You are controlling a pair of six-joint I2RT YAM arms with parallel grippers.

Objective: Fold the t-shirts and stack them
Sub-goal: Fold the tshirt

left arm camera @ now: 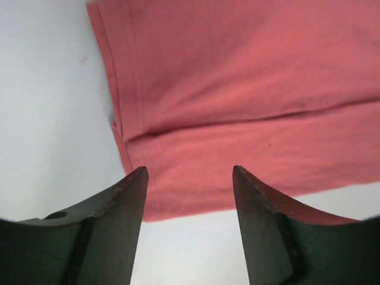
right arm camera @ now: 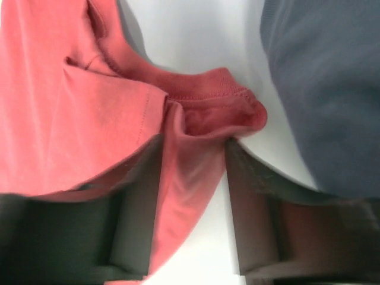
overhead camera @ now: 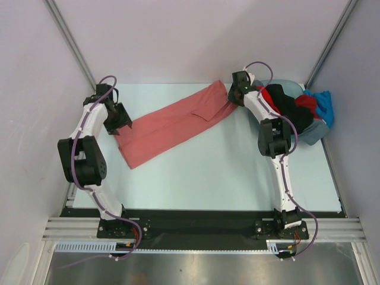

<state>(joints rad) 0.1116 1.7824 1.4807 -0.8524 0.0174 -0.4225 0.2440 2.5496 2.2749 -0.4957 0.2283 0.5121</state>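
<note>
A salmon-red t-shirt (overhead camera: 172, 122), folded into a long strip, lies diagonally across the table (overhead camera: 208, 172). My left gripper (overhead camera: 122, 126) is open just over its lower-left hem end; in the left wrist view the hem (left arm camera: 237, 89) lies flat beyond my open gripper (left arm camera: 190, 172). My right gripper (overhead camera: 234, 98) is at the strip's far right end. In the right wrist view its jaws stand apart (right arm camera: 193, 139) with the bunched collar end (right arm camera: 219, 95) lying loosely between them. Black (overhead camera: 285, 107), bright red (overhead camera: 306, 102) and blue (overhead camera: 323, 105) shirts are piled in the basin.
The grey-blue basin (overhead camera: 314, 132) stands at the back right, close to my right arm; dark grey-blue cloth fills the right side of the right wrist view (right arm camera: 326, 89). White walls with metal posts close in the table at left, back and right.
</note>
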